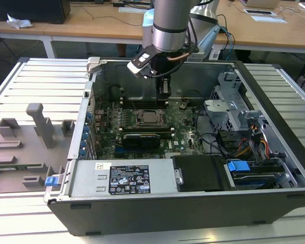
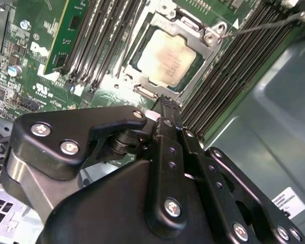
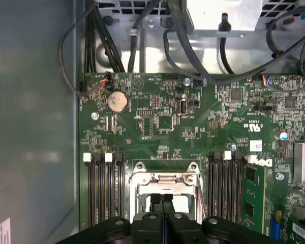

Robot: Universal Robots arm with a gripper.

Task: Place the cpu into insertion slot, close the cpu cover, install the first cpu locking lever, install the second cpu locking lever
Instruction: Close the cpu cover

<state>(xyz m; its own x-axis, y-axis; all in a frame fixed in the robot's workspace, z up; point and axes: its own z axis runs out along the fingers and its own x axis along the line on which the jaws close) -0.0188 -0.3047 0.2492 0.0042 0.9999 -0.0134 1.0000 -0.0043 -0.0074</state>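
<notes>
Pincer point(image 2: 165, 103) pinched narrow, gripping nothing, tip in the air above the cpu cover point(image 2: 189, 24), which lies framing the seated cpu point(image 2: 168, 58), probably a slim point for nudging levers.

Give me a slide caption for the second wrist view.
Shut pincer above the insertion slot, where the cpu sits framed by the cpu cover.

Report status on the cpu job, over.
End effector shut, tip in the air above the cpu cover. Cpu seated, cover down around it. One lever rod juts out sideways.
</notes>
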